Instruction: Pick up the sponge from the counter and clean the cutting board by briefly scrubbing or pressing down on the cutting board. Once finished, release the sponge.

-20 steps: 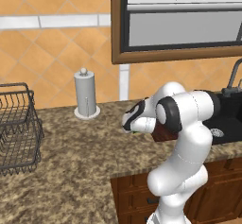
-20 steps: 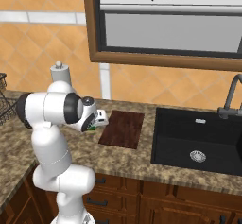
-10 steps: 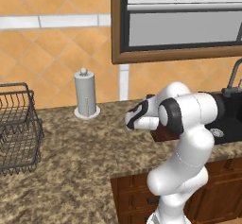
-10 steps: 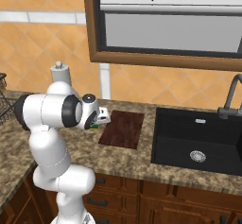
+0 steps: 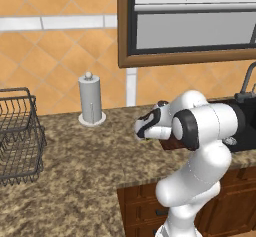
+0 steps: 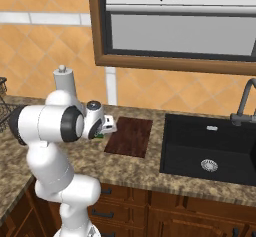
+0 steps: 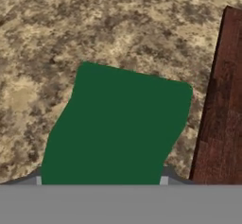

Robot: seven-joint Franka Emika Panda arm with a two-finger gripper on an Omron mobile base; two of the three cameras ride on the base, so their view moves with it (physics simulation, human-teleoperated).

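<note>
Fingers closed on sponge, lifted off surface. Pickup done. Left: carry over cutting board, scrub, release.

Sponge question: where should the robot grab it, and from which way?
Across its two long sides, coming down from above. The sponge shows its flat green top to the hand camera, beside the cutting board and not on it. The gripper looks already shut on the sponge that way, just above the counter, though its fingertips are hidden.
</note>
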